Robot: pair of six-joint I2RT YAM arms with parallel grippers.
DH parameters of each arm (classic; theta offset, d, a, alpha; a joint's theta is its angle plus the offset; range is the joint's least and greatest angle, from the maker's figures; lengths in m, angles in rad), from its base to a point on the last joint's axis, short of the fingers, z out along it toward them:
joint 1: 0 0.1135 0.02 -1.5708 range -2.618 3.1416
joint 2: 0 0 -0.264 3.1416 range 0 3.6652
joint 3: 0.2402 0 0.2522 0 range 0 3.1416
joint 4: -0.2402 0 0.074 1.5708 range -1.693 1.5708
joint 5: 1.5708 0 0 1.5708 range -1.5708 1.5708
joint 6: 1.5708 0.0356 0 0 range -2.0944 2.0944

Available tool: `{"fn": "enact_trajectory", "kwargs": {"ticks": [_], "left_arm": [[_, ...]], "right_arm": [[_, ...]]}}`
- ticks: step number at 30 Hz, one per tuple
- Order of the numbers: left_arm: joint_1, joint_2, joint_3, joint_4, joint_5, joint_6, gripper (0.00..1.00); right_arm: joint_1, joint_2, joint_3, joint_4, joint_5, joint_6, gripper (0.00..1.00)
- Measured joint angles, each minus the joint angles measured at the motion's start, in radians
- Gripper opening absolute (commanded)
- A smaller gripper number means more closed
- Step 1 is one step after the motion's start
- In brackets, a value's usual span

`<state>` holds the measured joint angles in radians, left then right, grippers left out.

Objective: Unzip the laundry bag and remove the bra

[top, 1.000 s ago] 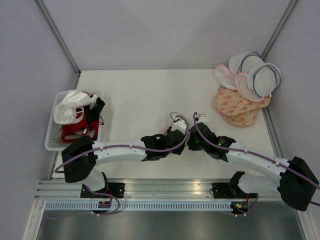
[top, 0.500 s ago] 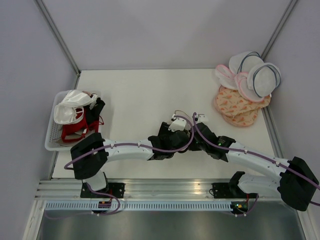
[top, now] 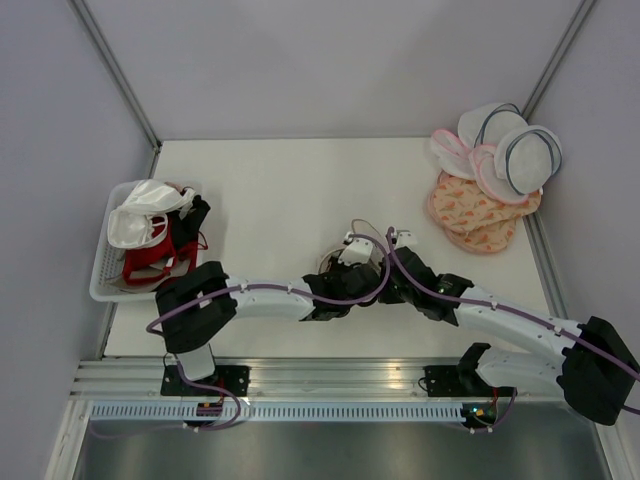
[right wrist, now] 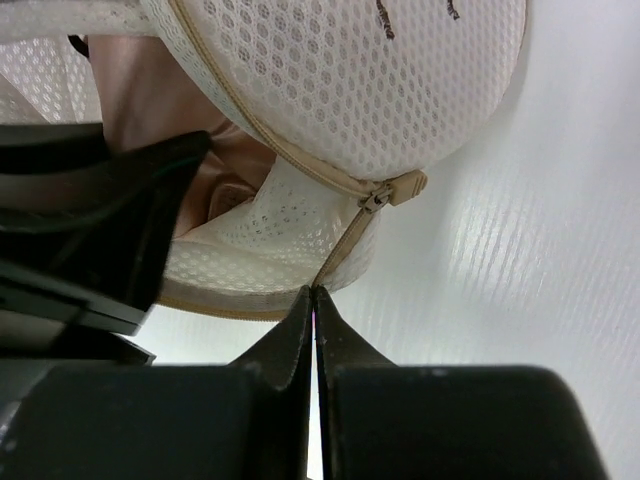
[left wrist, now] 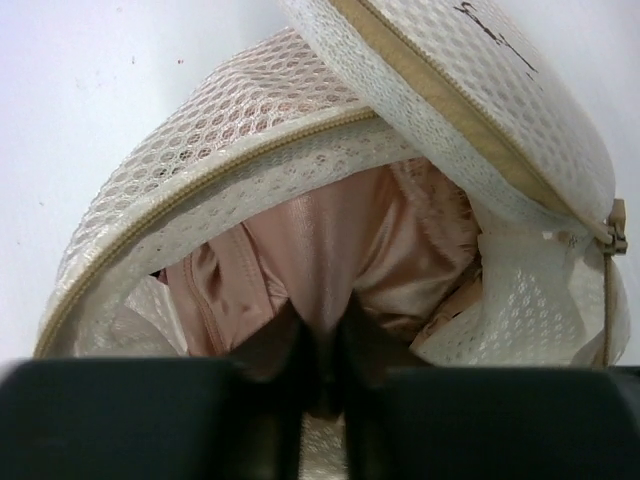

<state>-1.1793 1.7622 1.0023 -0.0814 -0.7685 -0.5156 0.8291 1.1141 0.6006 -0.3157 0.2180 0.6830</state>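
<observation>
The laundry bag (left wrist: 250, 130) lies unzipped, its cream mesh lid (right wrist: 350, 90) with the dark drawing lifted back. Inside shows the dusty pink bra (left wrist: 340, 240). My left gripper (left wrist: 322, 320) reaches into the opening, and its dark fingers are pinched on a fold of the pink fabric. My right gripper (right wrist: 314, 292) is shut on the bag's lower rim, just below the zip pull (right wrist: 395, 190). In the top view both grippers meet at mid-table: the left gripper (top: 348, 272) and the right gripper (top: 388, 275) hide nearly all of the bag.
A white basket (top: 103, 278) at the left edge holds a white bra (top: 140, 215) and a red bra (top: 150, 262). A pile of white domed and pink patterned bags (top: 490, 180) sits at the back right corner. Walls close in the table's sides.
My left arm has moved down, into the bag's opening. Its jaws closed on the pink fabric. The right arm has stayed put.
</observation>
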Motion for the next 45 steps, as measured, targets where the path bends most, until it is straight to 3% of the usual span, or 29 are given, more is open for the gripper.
{"fn": "enact_trajectory", "kwargs": {"ticks": [2, 10, 22, 27, 31, 39, 45], "left_arm": [[0.000, -0.021, -0.019, 0.006, 0.014, 0.002, 0.02], [0.001, -0.212, -0.034, -0.054, 0.133, -0.002, 0.02], [0.053, -0.571, -0.096, -0.124, 0.486, -0.122, 0.02], [0.148, -0.927, -0.340, -0.008, 0.440, -0.218, 0.02], [0.208, -1.102, -0.463, 0.108, 0.318, -0.266, 0.02], [0.295, -1.141, -0.544, 0.303, 0.259, -0.306, 0.02], [0.406, -1.114, -0.409, 0.319, 0.267, -0.248, 0.02]], "right_arm": [[0.000, -0.012, -0.003, -0.002, 0.000, 0.000, 0.00], [0.000, -0.032, -0.003, -0.018, 0.018, -0.004, 0.00], [0.005, -0.033, 0.010, -0.037, 0.053, -0.003, 0.00], [0.005, -0.033, 0.011, -0.037, 0.054, -0.003, 0.00], [0.005, -0.032, 0.011, -0.048, 0.070, -0.003, 0.00], [0.005, -0.024, 0.011, -0.054, 0.079, -0.003, 0.00], [0.005, -0.013, 0.011, -0.058, 0.100, -0.003, 0.01]]}}
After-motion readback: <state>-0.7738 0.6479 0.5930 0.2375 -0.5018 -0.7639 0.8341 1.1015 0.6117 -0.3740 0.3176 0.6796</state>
